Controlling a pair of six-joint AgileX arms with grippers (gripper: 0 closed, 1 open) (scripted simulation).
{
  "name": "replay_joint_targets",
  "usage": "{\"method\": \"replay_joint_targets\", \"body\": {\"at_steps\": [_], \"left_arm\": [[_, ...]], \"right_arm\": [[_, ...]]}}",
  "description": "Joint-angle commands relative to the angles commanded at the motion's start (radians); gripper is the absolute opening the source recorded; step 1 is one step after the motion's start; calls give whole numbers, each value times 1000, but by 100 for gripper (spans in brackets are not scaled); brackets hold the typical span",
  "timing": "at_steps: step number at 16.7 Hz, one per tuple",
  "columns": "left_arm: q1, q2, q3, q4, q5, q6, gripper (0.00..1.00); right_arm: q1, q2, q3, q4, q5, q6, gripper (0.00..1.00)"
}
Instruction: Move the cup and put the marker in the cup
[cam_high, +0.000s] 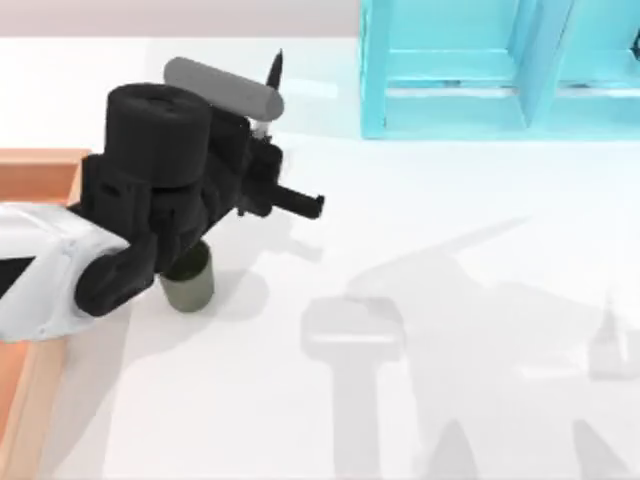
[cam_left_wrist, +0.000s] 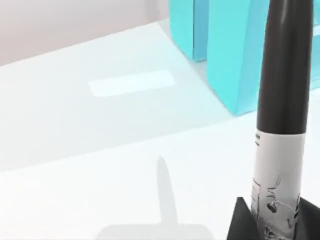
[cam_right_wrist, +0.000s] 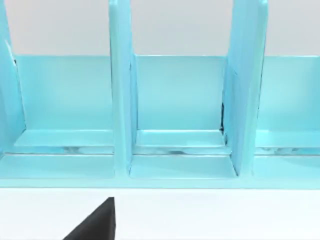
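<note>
The cup (cam_high: 190, 282) stands upright on the white table (cam_high: 450, 230), toward the left side, half covered from above by the left arm; its inside cannot be seen. Behind it, at the back right, a turquoise rack (cam_high: 470, 70) of open compartments stands — the right wrist view faces these compartments straight on, and the ones in sight hold nothing. An orange tray (cam_high: 40, 170) edges the table's far left.

The left gripper (cam_high: 262, 135) hangs above the table just behind the cup, its fingers (cam_left_wrist: 240, 220) closed narrow around the marker (cam_left_wrist: 280, 130). The left wrist view shows what the top view hides — the pale labelled band sits pinched between the dark fingers, and the black end rises away from them, clear of the table.

A dark fingertip (cam_right_wrist: 97, 222) of the right gripper shows in its own wrist view; whether those fingers are wide or narrow cannot be told.
</note>
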Motion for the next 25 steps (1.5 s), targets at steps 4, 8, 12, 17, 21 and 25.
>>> {"method": "replay_joint_targets", "body": {"at_steps": [4, 8, 12, 17, 21, 25], "left_arm": [[47, -149, -235, 305, 2, 35, 0], [76, -286, -427, 540, 1, 48, 0], [86, -388, -559, 693, 1, 42, 0], [84, -448, -633, 778, 1, 30, 0], [84, -452, -638, 783, 1, 29, 0], [83, -430, -627, 797, 4, 30, 0]], "right_arm": [[0, 0, 0, 0, 0, 0, 100], [0, 0, 0, 0, 0, 0, 100], [0, 0, 0, 0, 0, 0, 100], [0, 0, 0, 0, 0, 0, 100], [0, 0, 0, 0, 0, 0, 100], [0, 0, 0, 0, 0, 0, 100]]}}
